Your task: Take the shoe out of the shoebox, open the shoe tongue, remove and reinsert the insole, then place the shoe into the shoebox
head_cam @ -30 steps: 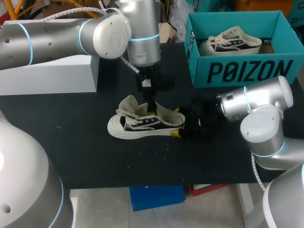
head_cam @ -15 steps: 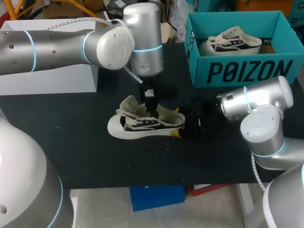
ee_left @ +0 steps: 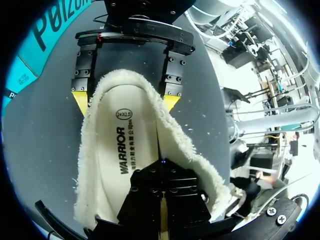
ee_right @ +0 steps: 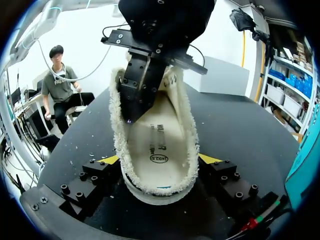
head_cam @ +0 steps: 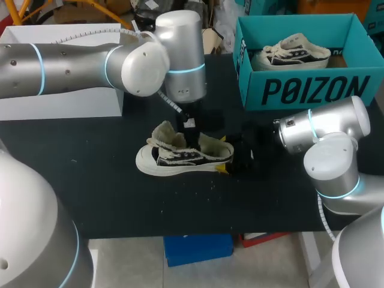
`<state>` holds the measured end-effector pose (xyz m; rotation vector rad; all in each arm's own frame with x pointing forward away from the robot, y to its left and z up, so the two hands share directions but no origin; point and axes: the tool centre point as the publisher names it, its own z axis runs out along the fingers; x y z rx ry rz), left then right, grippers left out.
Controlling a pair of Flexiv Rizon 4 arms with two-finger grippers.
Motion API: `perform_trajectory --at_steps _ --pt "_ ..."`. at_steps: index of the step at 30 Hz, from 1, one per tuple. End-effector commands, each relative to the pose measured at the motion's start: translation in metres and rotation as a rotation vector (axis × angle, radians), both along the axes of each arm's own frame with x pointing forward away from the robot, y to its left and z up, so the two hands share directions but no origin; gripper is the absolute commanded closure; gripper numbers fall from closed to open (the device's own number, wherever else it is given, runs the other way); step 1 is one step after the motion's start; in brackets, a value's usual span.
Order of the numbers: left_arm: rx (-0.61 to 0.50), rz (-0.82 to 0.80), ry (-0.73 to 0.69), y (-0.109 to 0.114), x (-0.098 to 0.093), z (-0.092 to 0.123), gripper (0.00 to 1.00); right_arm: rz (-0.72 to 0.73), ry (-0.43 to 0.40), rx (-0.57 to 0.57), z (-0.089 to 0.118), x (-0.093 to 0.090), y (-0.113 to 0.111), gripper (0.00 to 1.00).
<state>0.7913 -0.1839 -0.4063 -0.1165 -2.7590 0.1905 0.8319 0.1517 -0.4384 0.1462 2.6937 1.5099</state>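
A black-and-white shoe [head_cam: 180, 157] with fleece lining lies on the dark table [head_cam: 90, 192], toe to the left. My right gripper [head_cam: 227, 162] grips its heel, a yellow-tipped finger [ee_right: 111, 159] pressed on each side. In the left wrist view the same right gripper [ee_left: 125, 102] clamps the far end of the shoe. The white printed insole [ee_left: 127, 150] lies flat inside the shoe [ee_right: 157, 150]. My left gripper [head_cam: 189, 124] reaches down inside the shoe's opening, shut [ee_left: 161, 167] with nothing in it. From the right wrist view the left gripper [ee_right: 131, 116] points down over the insole [ee_right: 160, 142].
The teal shoebox [head_cam: 300, 90] stands open at the back right with a second shoe [head_cam: 291, 53] inside. A white block [head_cam: 66, 96] sits at the back left under my left arm. A corner of the shoebox [ee_left: 30, 55] shows beyond the right gripper.
My left gripper has moved lower in the shoe's opening, still shut. The shoe and the right gripper have stayed where they were.
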Motion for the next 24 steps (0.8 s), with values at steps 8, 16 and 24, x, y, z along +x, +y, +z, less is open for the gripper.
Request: perform_trajectory --at_steps 8,16,24 --pt "-0.024 0.019 -0.021 0.0074 -0.0038 -0.0051 0.67 -0.002 0.001 0.000 -0.0021 0.0017 -0.0016 1.00" --pt "-0.009 0.008 -0.079 0.0079 0.0005 -0.0067 0.56 -0.002 0.001 0.000 -0.0021 0.0017 -0.0016 1.00" --pt "0.121 0.036 -0.324 0.0116 0.0039 -0.0065 0.69 -0.002 0.001 0.000 -0.0021 0.0017 -0.0016 1.00"
